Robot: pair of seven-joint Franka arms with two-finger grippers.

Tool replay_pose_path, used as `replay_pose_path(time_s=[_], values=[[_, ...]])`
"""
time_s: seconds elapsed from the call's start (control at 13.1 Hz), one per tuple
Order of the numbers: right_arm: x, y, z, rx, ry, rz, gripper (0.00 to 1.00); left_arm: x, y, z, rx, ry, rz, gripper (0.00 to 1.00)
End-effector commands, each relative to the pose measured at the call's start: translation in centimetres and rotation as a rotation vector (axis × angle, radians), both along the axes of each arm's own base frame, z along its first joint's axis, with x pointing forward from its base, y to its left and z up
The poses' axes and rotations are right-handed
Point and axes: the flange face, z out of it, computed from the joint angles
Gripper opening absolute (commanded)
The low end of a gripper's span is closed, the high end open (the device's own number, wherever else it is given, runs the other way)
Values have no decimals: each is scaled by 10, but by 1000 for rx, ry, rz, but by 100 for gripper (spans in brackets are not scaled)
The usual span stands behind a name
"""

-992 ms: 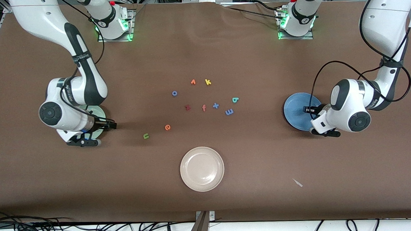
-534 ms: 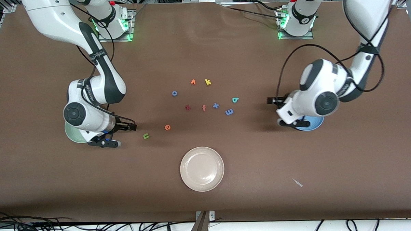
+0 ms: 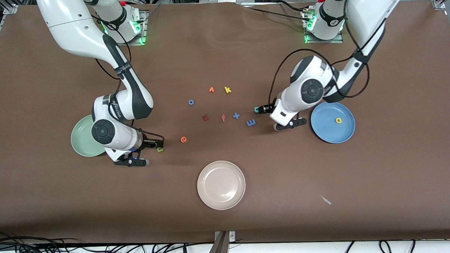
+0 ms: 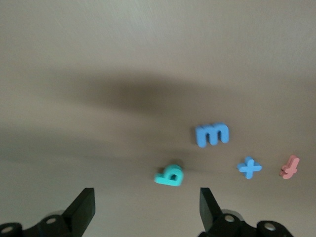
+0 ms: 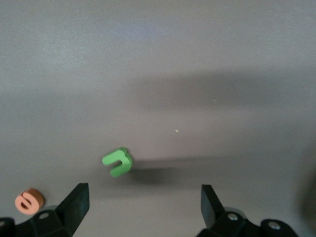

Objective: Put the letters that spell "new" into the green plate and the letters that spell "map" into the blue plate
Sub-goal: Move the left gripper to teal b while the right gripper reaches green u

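The left gripper (image 3: 260, 110) hangs wide open over the teal p (image 4: 169, 175), beside the blue plate (image 3: 324, 132), which holds the yellow a (image 3: 338, 120). The right gripper (image 3: 159, 145), also wide open, is over the green n (image 5: 117, 161), beside the green plate (image 3: 81, 141).

Two white arms (image 3: 75, 27) with rounded glossy shells, black joint bands and round dark joint caps, thin black cables looped along the forearms, black two-finger ends with wedge-shaped tips, bases (image 3: 126, 29) with green lights and red buttons
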Motion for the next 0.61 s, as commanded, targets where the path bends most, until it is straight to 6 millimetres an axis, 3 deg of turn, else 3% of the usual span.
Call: replay_pose_path(time_s=[0.0,0.15,0.31,0.53], values=[[6,13,-11,21,-24,-3,99,-14,-21,-13,47,7,58,94],[6,17,-13,25,-37,0,98,-28,-35,-37,109,11,52,94],[4,27,-18,26,-48,17,90,-29,-38,-51,134,-41,66,94],[-1,36,-21,23,-51,36,80,-31,-44,-59,138,-64,68,89]])
